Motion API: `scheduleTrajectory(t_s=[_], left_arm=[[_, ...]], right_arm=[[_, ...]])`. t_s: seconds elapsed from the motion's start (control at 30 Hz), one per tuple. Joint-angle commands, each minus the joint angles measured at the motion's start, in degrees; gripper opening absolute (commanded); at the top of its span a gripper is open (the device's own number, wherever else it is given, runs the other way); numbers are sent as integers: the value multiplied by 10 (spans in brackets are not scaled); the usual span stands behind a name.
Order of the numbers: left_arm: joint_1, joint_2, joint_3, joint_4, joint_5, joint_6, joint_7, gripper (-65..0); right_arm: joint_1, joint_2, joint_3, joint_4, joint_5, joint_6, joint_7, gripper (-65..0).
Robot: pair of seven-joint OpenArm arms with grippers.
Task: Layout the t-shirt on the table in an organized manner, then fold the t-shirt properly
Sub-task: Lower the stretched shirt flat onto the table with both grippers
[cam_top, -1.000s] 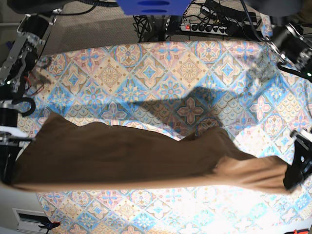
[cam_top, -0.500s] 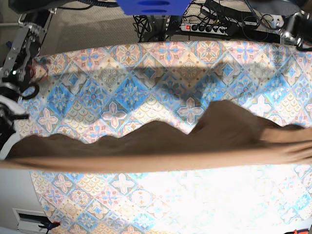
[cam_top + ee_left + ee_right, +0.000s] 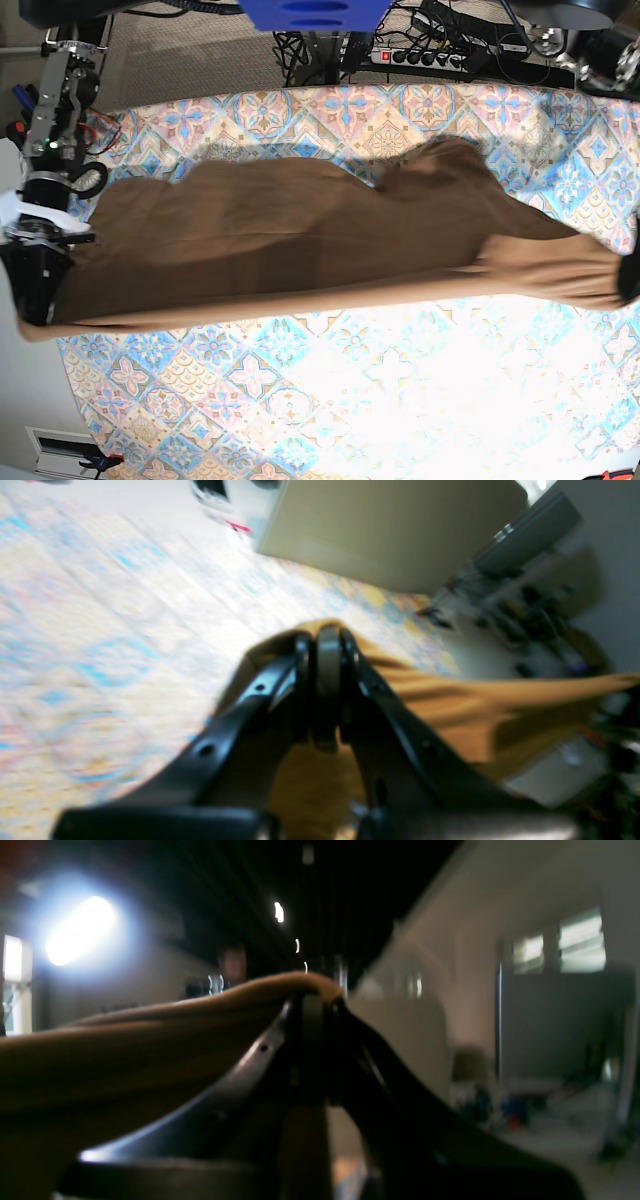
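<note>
The left fingers (image 3: 327, 645) are seen pressed together on a bunched edge of the shirt (image 3: 300, 240), and the right fingers (image 3: 312, 1000) are likewise clamped on another fold of it at the opposite end. Between the two grips the shirt is held stretched across the worktop (image 3: 330, 410), its upper part rumpled and one sleeve humped toward the far side. The cloth is judged light, limp and prone to sag and crease, so it is best gripped at corners or hems and kept taut when laid down

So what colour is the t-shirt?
Plain tan-brown t-shirt, clearest in the base view.
</note>
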Motion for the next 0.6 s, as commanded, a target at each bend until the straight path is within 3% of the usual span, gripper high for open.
scheduleTrajectory(t_s=[0.0, 0.1, 0.27, 0.37, 0.43, 0.57], left_arm=[[-12, 1, 27, 4, -7, -2, -5, -650], [-44, 35, 131, 3, 112, -32, -5, -650], [-100, 128, 214, -41, 364, -110, -7, -650], [-120, 166, 283, -92, 505, -147, -81, -650], [-131, 180, 326, -154, 575, -148, -146, -650], [-160, 185, 386, -316, 644, -147, -274, -650]], right_arm=[[24, 9, -12, -10, 8, -6, 7, -650], [86, 9, -76, -73, 8, -5, -3, -650], [182, 9, -178, -218, 8, -5, -1, -650], [233, 9, -214, -325, 8, -5, 0, -650], [261, 9, -229, -393, 8, -5, 0, -650], [308, 9, -264, -530, 8, -5, 0, -650]])
